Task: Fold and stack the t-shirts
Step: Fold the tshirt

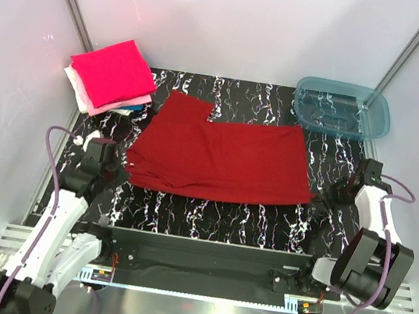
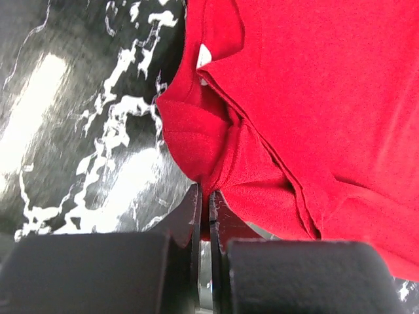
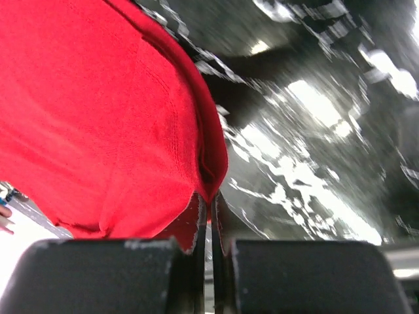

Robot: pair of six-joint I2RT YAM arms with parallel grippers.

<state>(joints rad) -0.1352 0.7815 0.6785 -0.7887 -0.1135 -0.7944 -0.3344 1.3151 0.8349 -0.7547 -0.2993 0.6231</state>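
A dark red t-shirt [image 1: 218, 154] lies spread and partly folded across the black marbled mat [image 1: 209, 212]. My left gripper [image 1: 117, 165] is shut on its near left corner, the red cloth [image 2: 216, 163] pinched between the jaws at the gripper [image 2: 204, 196]. My right gripper [image 1: 320, 196] is shut on the shirt's near right corner, with cloth [image 3: 118, 118] bunched at the gripper [image 3: 209, 199]. A stack of folded t-shirts [image 1: 111, 75] sits at the far left, bright magenta on top, pale pink, white and a bit of blue beneath.
A teal see-through plastic tub [image 1: 341, 108] stands at the far right corner of the mat. White walls close in the back and sides. The arm bases and a metal rail [image 1: 200, 270] run along the near edge.
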